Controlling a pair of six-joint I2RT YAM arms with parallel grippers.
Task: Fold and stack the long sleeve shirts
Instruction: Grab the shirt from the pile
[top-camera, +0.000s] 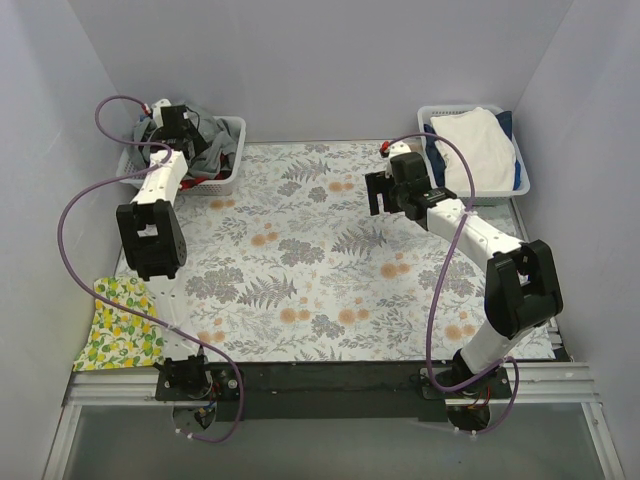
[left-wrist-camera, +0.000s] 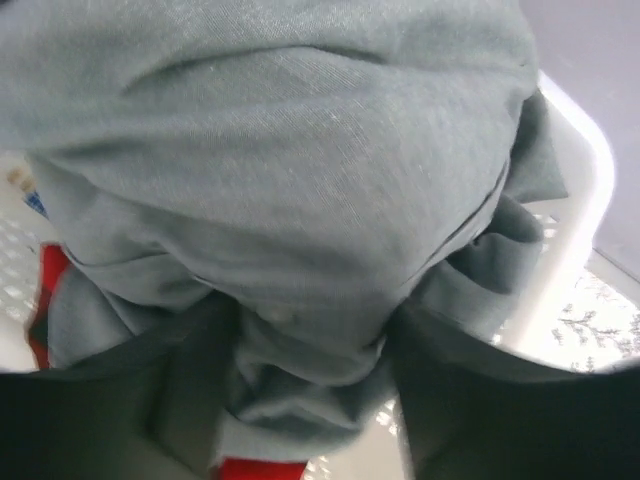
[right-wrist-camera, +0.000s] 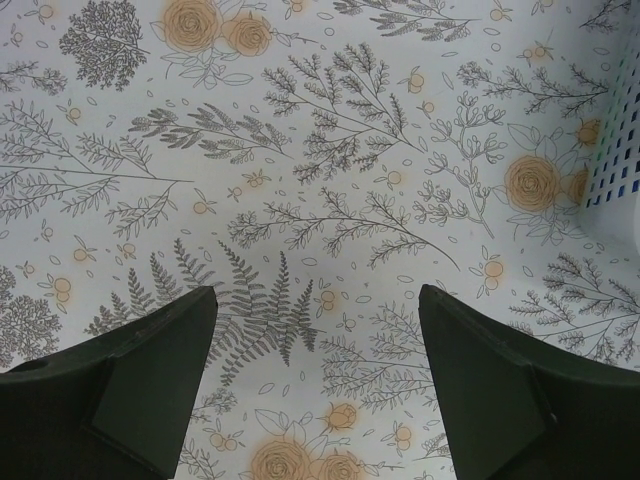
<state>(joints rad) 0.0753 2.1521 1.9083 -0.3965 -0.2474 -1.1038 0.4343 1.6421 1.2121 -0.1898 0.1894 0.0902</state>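
The left end effector (top-camera: 183, 128) is down in the white basket (top-camera: 232, 165) at the far left corner of the surface. In its wrist view, the two dark fingers (left-wrist-camera: 170, 400) stand on either side of a bunched fold of the grey shirt (left-wrist-camera: 300, 150). I cannot tell whether they are pinching the fold. The grey shirt is heaped in this basket and fills most of that view, with a patch of red cloth (left-wrist-camera: 50, 290) showing beneath it.

The right end effector (top-camera: 386, 192) hangs above the fern-print cover (top-camera: 300, 260) towards the far right, fingers spread wide with nothing between them. Just beside it, a second basket (top-camera: 522, 186) at the far right corner holds a white cloth (top-camera: 475, 140). A lemon-print cloth (top-camera: 125, 320) lies at the near left corner.
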